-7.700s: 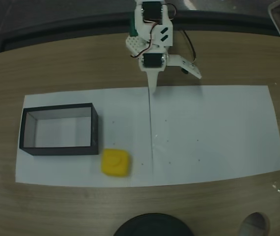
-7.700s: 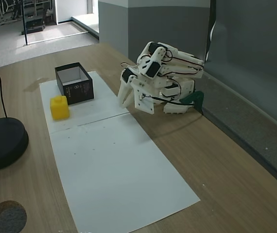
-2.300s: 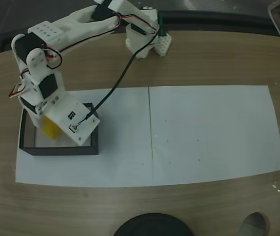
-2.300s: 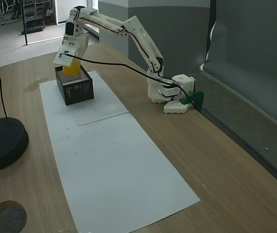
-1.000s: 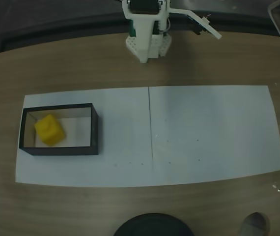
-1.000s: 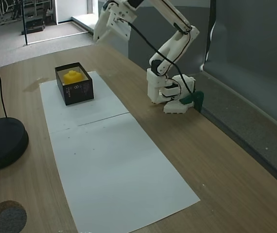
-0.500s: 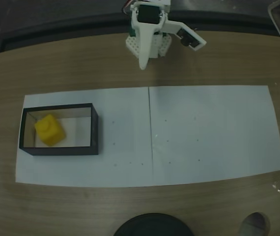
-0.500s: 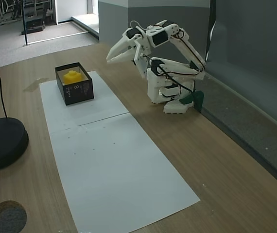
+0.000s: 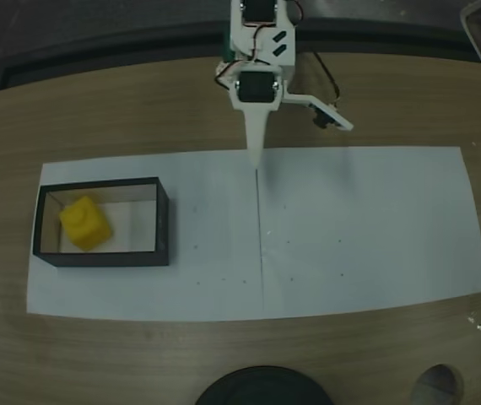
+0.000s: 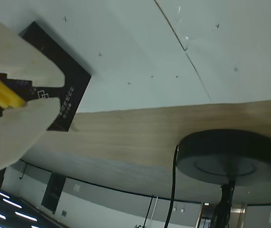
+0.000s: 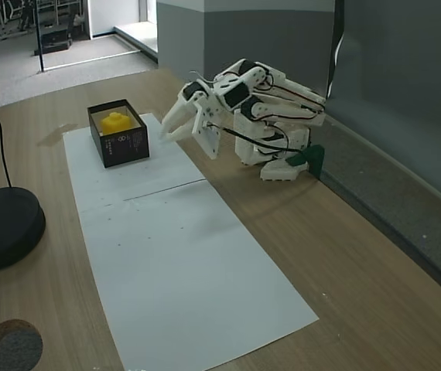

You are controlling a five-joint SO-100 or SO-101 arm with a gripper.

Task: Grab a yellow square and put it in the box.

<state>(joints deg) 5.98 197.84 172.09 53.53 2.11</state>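
Your yellow square (image 9: 84, 224) sits inside the box (image 9: 163, 221), in the left part of its white floor as a fixed view from above shows it, stud side up and a little skewed to the walls. In another fixed view the block (image 11: 115, 121) shows above the box's black rim (image 11: 120, 144). The box stands on the left end of the white paper sheet (image 9: 367, 228), close to the sheet's left edge, and the sheet lies along the middle of the wooden table (image 9: 139, 110).

Your gripper (image 9: 256, 160) is a short way from the box, raised a little in front of the arm's base at the far edge of the table. Its tip hangs over the far edge of the paper, right by the seam that runs across the sheet. In the side fixed view the gripper (image 11: 172, 127) has its fingers a narrow way apart, and nothing is between them.

In the wrist view you see the pale fingers (image 10: 16, 59) at the left edge, with the block (image 10: 4, 93) and a corner of the box (image 10: 66, 97) beyond them. A black round lamp base (image 11: 0, 228) stands on the near edge of the table.
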